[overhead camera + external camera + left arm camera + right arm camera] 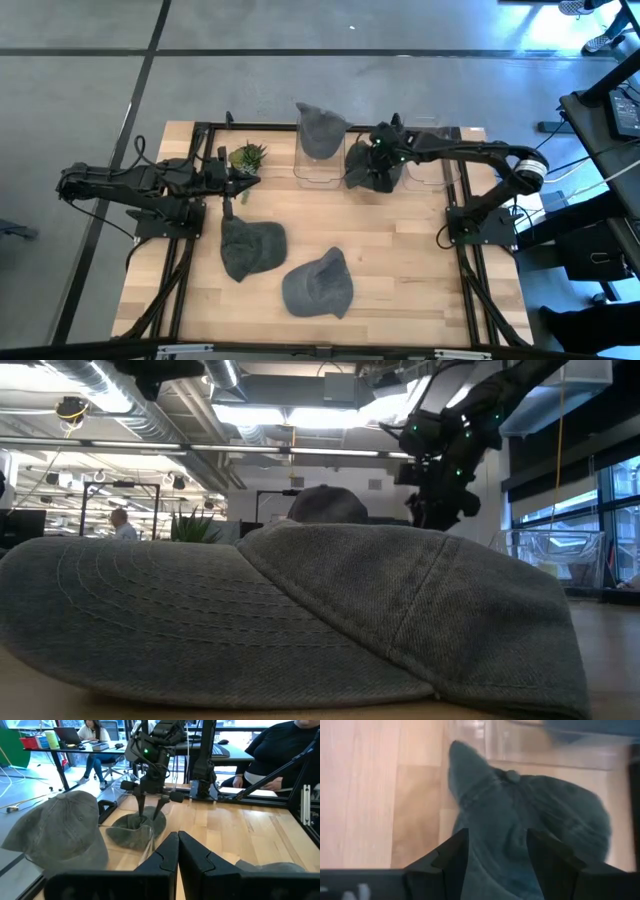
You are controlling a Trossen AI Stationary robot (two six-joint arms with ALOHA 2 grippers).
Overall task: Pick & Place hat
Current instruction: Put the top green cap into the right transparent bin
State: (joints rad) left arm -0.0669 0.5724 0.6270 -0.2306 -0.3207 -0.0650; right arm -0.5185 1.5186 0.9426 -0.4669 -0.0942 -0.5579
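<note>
Right gripper (372, 172) is at upper centre of the high view, over the gap between two clear bins (362, 168) at the counter's (400, 260) far edge. Its fingers (449, 855) are spread apart w/ a grey hat (366, 170) directly beneath and between them; can't tell if they touch the fabric. That hat sits on the counter between the bins.

Second hat (320, 128) rests on the left bin (318, 160), just left of the first. Two more hats lie on the counter: one lower left-centre (250, 247), one lower centre (318, 284).

Left gripper (248, 182) is at left-centre beside a small potted plant (247, 156), fingers (167, 857) pressed together, holding nothing.
</note>
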